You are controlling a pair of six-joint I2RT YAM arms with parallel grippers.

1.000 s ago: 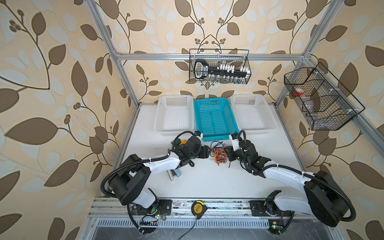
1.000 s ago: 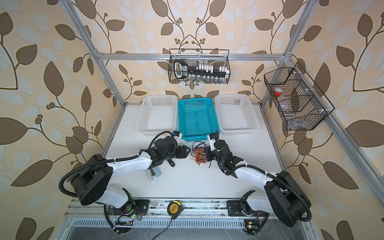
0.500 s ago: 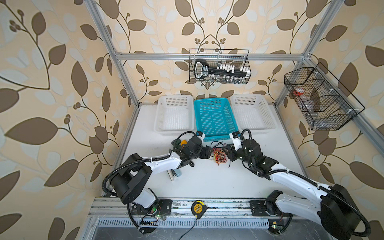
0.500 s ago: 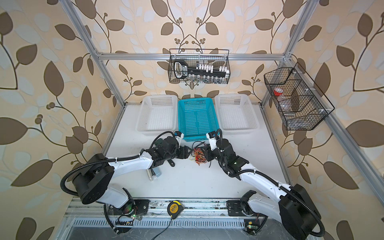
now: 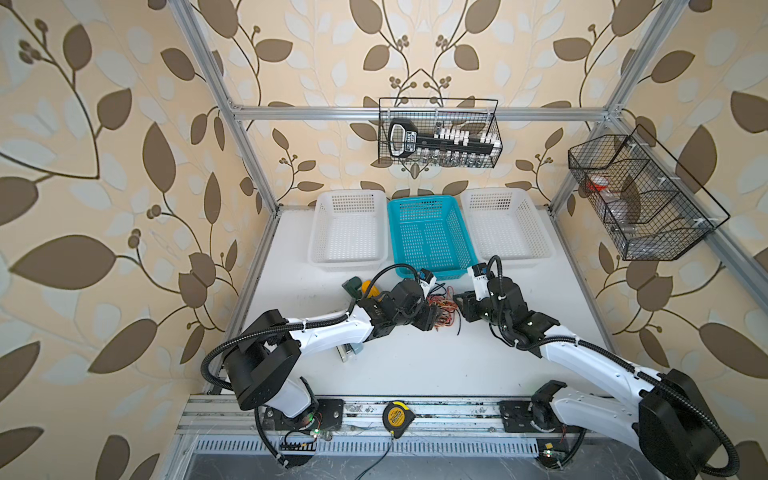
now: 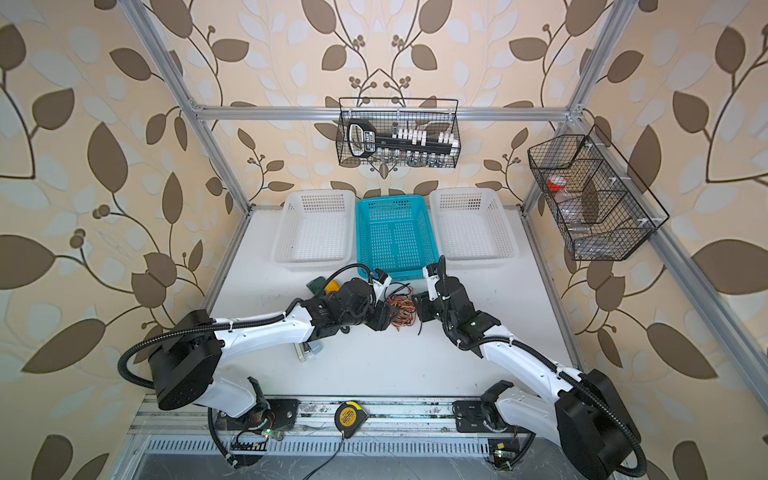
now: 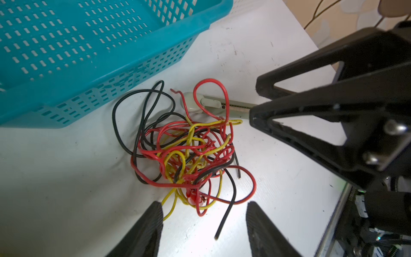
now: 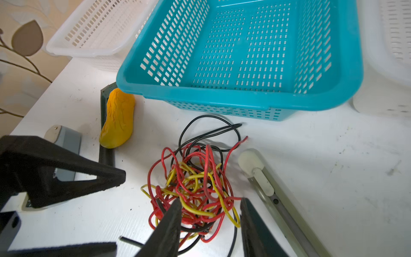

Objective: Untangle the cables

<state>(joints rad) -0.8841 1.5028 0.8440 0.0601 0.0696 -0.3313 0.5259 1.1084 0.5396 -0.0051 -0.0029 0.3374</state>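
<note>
The cables [image 7: 189, 153] are lying knotted on the counter [image 7: 66, 200] by the teal basket [image 7: 111, 73] while the left gripper [image 7: 203, 222] and right gripper [image 8: 210, 222] are flanking them, jaws spread, seemingly lining up to pinch 2 separate strands.

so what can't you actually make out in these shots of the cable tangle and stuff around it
Tangle of thin red, yellow and black cables: both top views, too small and partly under the left gripper to trace any wire.
Its near strands: right wrist view, behind the fingers of the right gripper.
Flat grey metal piece: top view, mostly under the left forearm.
Long pale round-headed tool: right wrist view, cut off by the edge.
</note>
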